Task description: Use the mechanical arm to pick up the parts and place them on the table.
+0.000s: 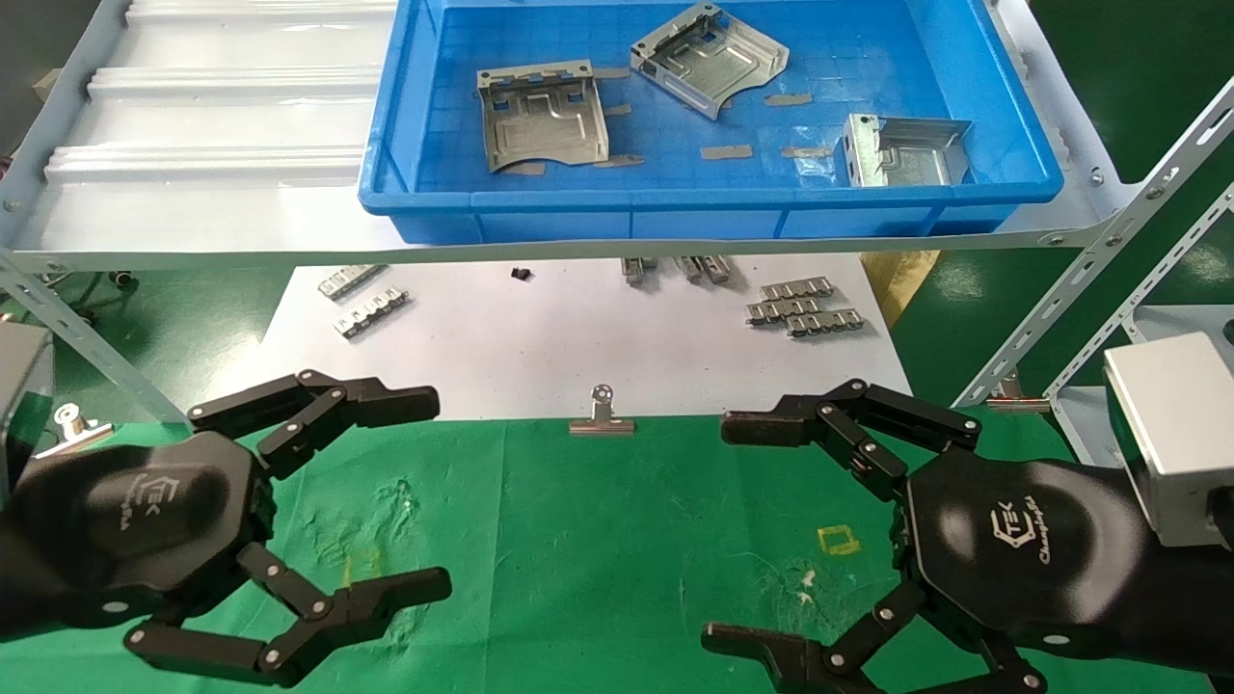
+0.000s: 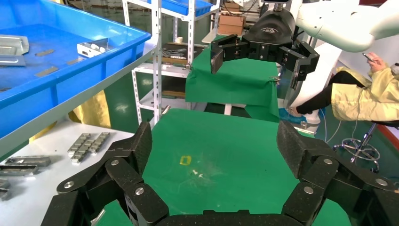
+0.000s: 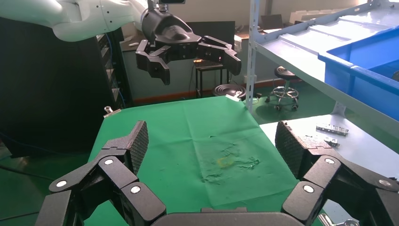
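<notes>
Left gripper [image 1: 439,496] and right gripper [image 1: 718,530] hover above the green desk [image 1: 578,540], fingers spread wide, empty; three parts [image 1: 545,116] lie in the blue bin [image 1: 713,207].

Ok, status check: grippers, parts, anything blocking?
Left gripper and right gripper open, empty, over the green table. Three parts in blue bin. Nothing blocking.

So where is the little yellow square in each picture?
Head view: the yellow square mark is on the green table, just beside the right gripper.
Left wrist view: yellow square mark sits between the left gripper's open fingers.
Right wrist view: faint, mid-cloth.
Shared landmark: the blue bin on the shelf.
</notes>
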Controlling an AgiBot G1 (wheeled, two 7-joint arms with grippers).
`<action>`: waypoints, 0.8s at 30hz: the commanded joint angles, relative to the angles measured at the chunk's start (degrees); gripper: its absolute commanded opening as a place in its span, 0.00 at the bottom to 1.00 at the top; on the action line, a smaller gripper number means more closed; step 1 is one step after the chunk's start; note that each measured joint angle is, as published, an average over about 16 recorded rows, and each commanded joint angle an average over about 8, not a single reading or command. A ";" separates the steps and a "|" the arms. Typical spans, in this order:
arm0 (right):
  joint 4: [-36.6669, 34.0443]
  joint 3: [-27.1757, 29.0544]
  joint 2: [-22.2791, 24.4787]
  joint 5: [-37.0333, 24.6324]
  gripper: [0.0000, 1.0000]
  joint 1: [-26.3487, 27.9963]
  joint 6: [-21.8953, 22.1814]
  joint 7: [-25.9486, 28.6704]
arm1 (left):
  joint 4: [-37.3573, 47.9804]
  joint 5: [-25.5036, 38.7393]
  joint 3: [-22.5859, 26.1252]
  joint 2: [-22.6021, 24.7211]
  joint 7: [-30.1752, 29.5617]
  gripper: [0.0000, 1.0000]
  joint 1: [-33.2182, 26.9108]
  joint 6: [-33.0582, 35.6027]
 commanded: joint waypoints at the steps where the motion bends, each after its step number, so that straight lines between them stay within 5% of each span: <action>1: 0.00 0.00 0.00 0.00 1.00 0.00 0.00 0.00 | 0.00 0.00 0.00 0.00 0.00 1.00 0.00 0.00; 14: 0.00 0.00 0.00 0.00 1.00 0.00 0.00 0.00 | 0.00 0.00 0.00 0.00 0.00 1.00 0.00 0.00; 22: 0.00 0.00 0.00 0.00 1.00 0.00 0.00 0.00 | 0.00 0.00 0.00 0.00 0.00 0.04 0.00 0.00; 24: 0.00 0.00 0.00 0.00 1.00 0.00 0.00 0.00 | 0.00 0.00 0.00 0.00 0.00 0.00 0.00 0.00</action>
